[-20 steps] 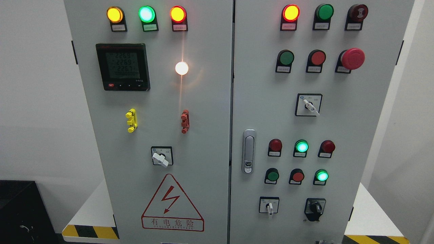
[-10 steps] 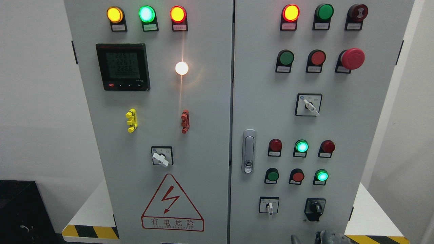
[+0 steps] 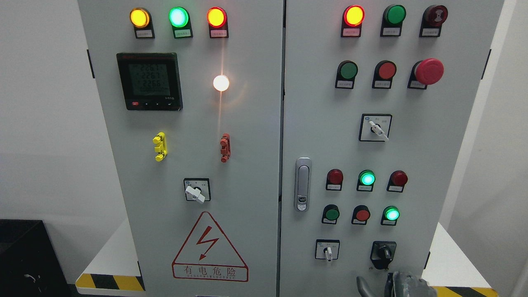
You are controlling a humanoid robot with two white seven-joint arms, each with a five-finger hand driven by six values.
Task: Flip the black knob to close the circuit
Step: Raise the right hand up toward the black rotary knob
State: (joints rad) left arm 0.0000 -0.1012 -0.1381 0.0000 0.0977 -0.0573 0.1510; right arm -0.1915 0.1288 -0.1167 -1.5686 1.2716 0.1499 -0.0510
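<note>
Rising further into view at the bottom edge, the right hand (image 3: 396,285) is nearing the black knob (image 3: 383,252); its finger state is impossible to tell.

Walls: plain white wall (image 3: 45,123) on both sides;
Furniture: black cabinet (image 3: 24,255) at lower left;
Base: white platform (image 3: 113,255) edged with yellow-black hazard stripe (image 3: 109,282)

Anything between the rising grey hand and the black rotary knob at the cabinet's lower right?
Nothing: the head view shows only bare grey panel between the right hand and the black rotary knob.
</note>
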